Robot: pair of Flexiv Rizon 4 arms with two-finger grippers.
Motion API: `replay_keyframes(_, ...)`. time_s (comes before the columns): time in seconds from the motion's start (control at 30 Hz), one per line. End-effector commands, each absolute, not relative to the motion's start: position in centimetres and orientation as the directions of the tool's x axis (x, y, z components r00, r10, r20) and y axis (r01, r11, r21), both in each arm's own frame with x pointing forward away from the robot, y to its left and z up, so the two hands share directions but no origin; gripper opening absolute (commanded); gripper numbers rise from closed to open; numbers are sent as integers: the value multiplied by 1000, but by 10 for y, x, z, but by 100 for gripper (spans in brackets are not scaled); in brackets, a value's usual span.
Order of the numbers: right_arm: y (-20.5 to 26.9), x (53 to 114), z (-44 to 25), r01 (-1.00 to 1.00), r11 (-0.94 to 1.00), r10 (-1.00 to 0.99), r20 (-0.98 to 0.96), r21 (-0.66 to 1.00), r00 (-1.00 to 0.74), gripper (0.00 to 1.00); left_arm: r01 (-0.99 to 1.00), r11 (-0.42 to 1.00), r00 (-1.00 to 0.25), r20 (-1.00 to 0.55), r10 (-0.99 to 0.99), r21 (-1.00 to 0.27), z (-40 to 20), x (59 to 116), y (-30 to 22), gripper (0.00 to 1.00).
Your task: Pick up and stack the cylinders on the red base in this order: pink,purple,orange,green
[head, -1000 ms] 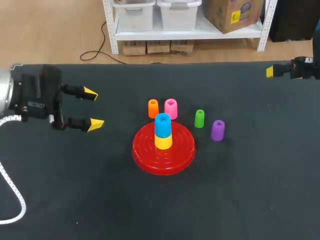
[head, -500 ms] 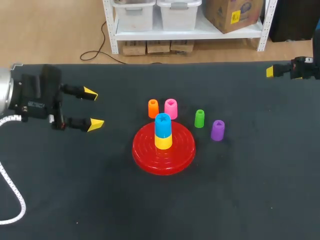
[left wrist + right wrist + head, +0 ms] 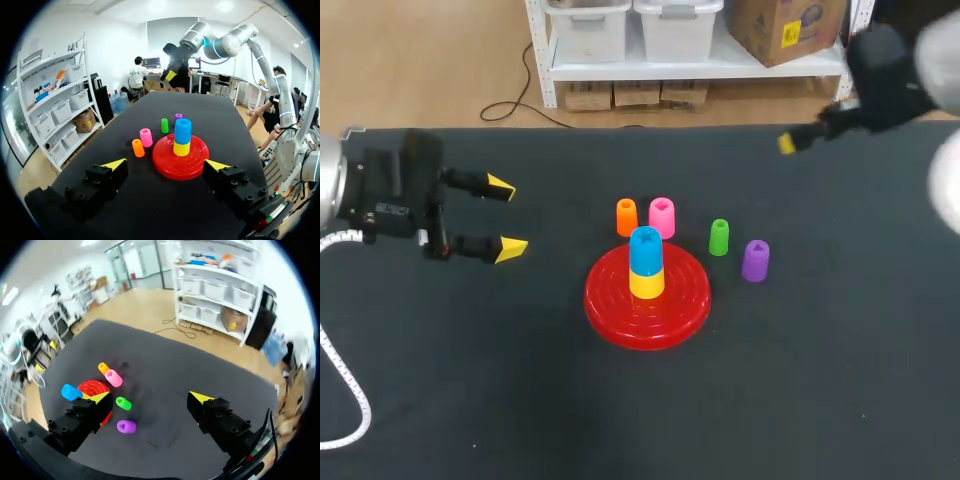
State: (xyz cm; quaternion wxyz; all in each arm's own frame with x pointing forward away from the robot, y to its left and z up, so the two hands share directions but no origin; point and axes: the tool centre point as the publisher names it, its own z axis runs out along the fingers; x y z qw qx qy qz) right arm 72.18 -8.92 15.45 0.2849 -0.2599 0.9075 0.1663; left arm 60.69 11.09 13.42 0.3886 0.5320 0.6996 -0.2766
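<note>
Over the far right of the counter (image 3: 820, 400), the right arm (image 3: 880, 65) has swung in from the edge within the last half second. Its tool (image 3: 150, 397) now hangs above the back of the counter, well apart from the cylinders, fingers wide with nothing between them. I take this as the start of a reach for pink (image 3: 662, 217), the first to go. The left arm (image 3: 390, 195) has not moved; its tool (image 3: 507, 217) sits wide and empty at the left.

The base (image 3: 610, 310) lies mid-counter, already bearing blue (image 3: 645, 250) on yellow (image 3: 646, 285), so pink must land on blue. Pink stands just behind the base with orange (image 3: 627, 217) just beside it, leaving little room for a finger there. Green (image 3: 719, 237) and purple (image 3: 755, 260) stand on the right, near the likely approach.
</note>
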Motion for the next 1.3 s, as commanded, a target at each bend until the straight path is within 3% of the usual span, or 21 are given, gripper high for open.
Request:
replay_keyframes(0.03,-46,746,140,-571,818,-448,-548,68,-707,100,959,282,-128,-842,525,30,133,606,112,100)
replay_keyframes(0.37,4,754,104,-594,804,-548,-358,24,-756,100,959,282,-128,-842,525,30,133,606,112,100)
replay_keyframes(0.53,25,749,94,-641,767,-593,-353,25,-724,100,959,282,-128,-842,525,30,133,606,112,100)
replay_keyframes(0.8,45,740,79,-672,738,-615,-346,67,-709,100,959,282,-128,-842,525,30,133,606,112,100)
replay_keyframes(1.3,61,728,56,-710,704,-684,-268,-1,-678,100,959,282,-128,-842,525,30,133,606,112,100)
